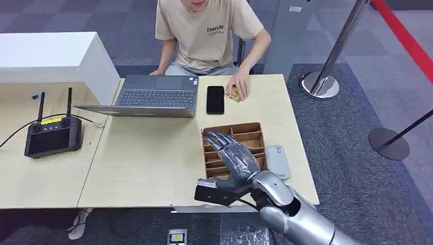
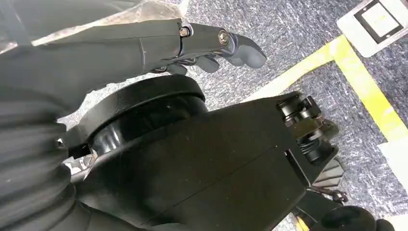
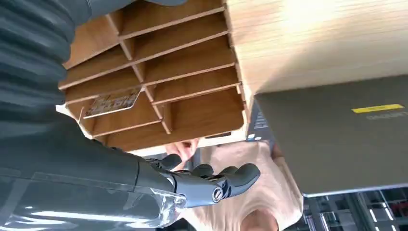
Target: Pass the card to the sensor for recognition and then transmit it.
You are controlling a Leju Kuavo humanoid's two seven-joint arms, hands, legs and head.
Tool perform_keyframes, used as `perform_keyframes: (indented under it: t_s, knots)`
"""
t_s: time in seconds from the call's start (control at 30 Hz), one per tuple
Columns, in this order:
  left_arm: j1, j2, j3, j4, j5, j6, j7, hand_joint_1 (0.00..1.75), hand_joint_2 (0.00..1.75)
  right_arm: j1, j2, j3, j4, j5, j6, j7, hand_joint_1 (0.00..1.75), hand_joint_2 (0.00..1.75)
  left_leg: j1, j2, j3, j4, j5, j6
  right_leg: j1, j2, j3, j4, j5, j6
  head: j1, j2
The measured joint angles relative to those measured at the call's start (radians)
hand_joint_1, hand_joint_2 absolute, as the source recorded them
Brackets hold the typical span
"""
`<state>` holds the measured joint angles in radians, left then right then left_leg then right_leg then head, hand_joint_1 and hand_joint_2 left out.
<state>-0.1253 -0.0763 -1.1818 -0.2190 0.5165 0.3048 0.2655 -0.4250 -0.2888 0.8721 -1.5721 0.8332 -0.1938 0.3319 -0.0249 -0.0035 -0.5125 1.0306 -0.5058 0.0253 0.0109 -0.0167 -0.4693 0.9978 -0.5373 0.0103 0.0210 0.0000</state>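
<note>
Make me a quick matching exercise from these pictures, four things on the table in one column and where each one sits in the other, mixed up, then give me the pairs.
Things:
1. laptop
2. phone
3. wooden organizer
4. remote controller

Places:
A. under the right robot hand
B. far left, antennas up
C. in front of the person, lid open
D. lying between the laptop and the person's hand

Pairs: 1-C, 2-D, 3-A, 4-B

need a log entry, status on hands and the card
Right hand open over the wooden organizer, holding nothing. Left hand empty, fingers open. Card in an organizer slot. Nothing blocking.
</note>
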Motion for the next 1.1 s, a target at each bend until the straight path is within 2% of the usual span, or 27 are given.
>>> perform_keyframes:
  t_s: [0.17, 0.53, 1.1]
  knots:
    - [0.000, 0.001, 0.000, 0.000, 0.009, 0.000, -0.007, 0.00, 1.75, -0.031, -0.005, 0.017, 0.016, 0.048, 0.027, 0.041, 0.00, 1.75, 0.000, 0.000, 0.000, 0.000, 0.000, 0.000, 0.000, 0.000, 0.000, 0.000, 0.000, 0.000, 0.000, 0.000]
    - [0.001, 0.002, 0.000, 0.000, 0.012, 0.002, -0.013, 0.00, 1.75, -0.051, -0.011, 0.031, 0.042, 0.063, 0.037, 0.055, 0.00, 1.75, 0.000, 0.000, 0.000, 0.000, 0.000, 0.000, 0.000, 0.000, 0.000, 0.000, 0.000, 0.000, 0.000, 0.000]
    - [0.005, 0.002, 0.000, 0.000, 0.033, 0.057, -0.035, 0.00, 1.75, -0.054, -0.069, -0.001, 0.118, 0.125, 0.003, 0.150, 0.00, 1.75, 0.000, 0.000, 0.000, 0.000, 0.000, 0.000, 0.000, 0.000, 0.000, 0.000, 0.000, 0.000, 0.000, 0.000]
